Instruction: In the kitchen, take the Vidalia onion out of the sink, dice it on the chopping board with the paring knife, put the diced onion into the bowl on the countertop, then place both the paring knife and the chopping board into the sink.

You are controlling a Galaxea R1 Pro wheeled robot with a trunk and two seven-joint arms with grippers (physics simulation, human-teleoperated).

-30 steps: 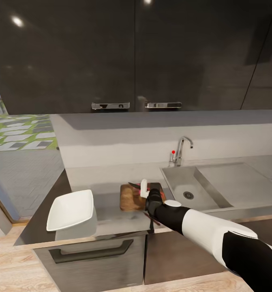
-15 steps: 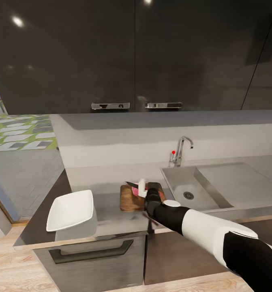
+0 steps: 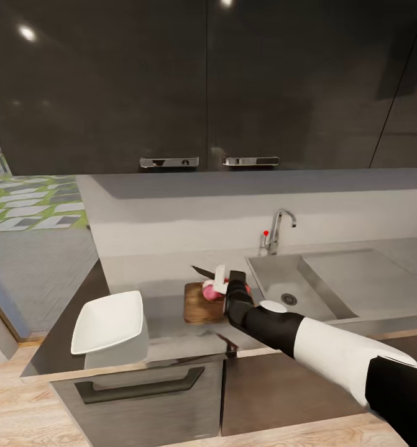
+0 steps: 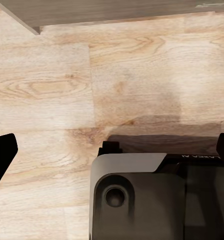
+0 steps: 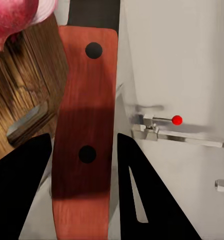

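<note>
Paring knife (image 3: 203,272), clamped in the right pincer (image 3: 230,287), points toward ten o'clock above the onion (image 3: 209,290) on the chopping board (image 3: 202,304).

Head high; wrists close, downward

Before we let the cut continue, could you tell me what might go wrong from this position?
The Vidalia onion sits loose on the chopping board with nothing steadying it, so it may roll away under the blade. The board lies close to the sink, so a pushed onion or board could slide toward the basin. The right gripper is shut on the paring knife handle only; the knife might twist as it presses down.
</note>
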